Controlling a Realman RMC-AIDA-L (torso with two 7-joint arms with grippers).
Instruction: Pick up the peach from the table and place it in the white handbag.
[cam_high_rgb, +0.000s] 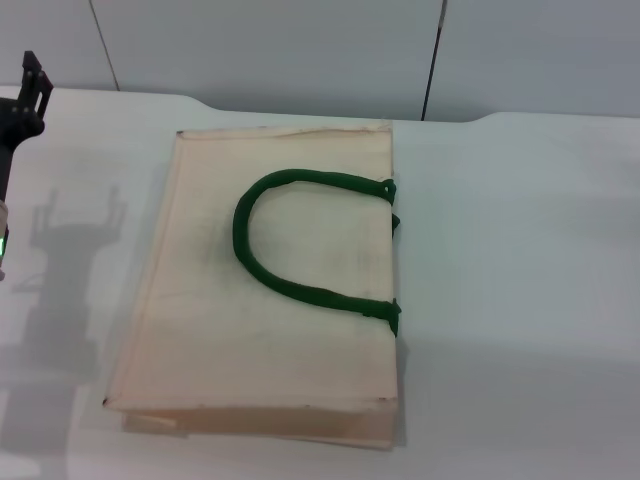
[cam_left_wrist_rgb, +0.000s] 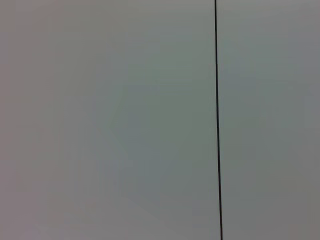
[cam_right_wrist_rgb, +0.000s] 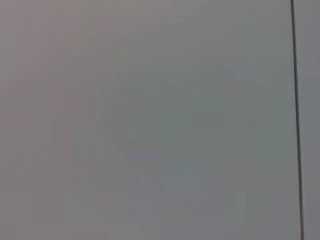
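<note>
My left tool (cam_high_rgb: 22, 95) sits at the far left edge of the head view, raised over the tabletop (cam_high_rgb: 520, 250), only partly in frame. Dark fingers point up, but I can't tell how far apart they are or whether they hold anything. Its shadow falls on the tabletop just below it.

The white handbag (cam_high_rgb: 270, 330) lies flat on the tabletop, off to the right of my left tool and well apart from it. Its green handle (cam_high_rgb: 290, 235) lies looped across the top face, both ends fixed at the bag's edge farthest from my left tool.

Peach: can't find it in any view.

My right tool is out of sight. Both wrist views show only a plain grey wall (cam_left_wrist_rgb: 110, 120) with a thin dark vertical line (cam_left_wrist_rgb: 218, 120).
</note>
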